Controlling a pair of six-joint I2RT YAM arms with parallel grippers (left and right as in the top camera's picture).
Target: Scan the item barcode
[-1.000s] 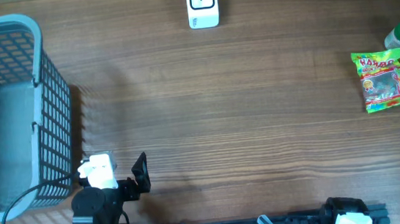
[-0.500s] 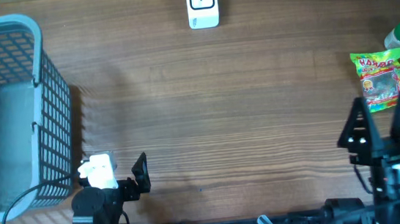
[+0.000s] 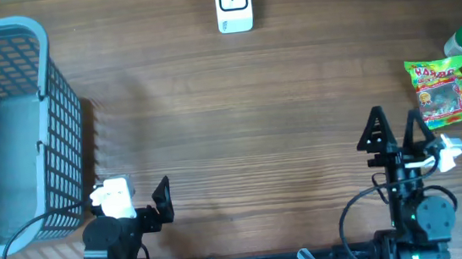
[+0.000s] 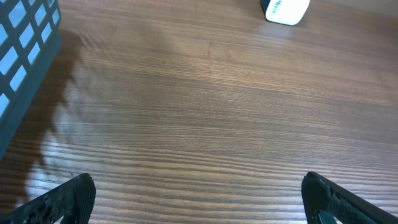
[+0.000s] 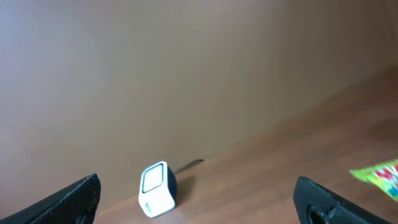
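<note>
**Blue basket stands at the edge of a wooden table**

A pale blue plastic basket (image 3: 66,137) with lattice walls sits on the left side of a brown wood-grain table (image 3: 239,120), its left side running out of the overhead view. Its rim is a solid band and its floor looks grey. The lattice throws a faint grid shadow onto the boards just beside it. From low on the left, one corner of the basket (image 4: 18,81) rises over the table (image 4: 217,112). Behind the far edge stands a plain tan wall (image 5: 155,62).
</note>
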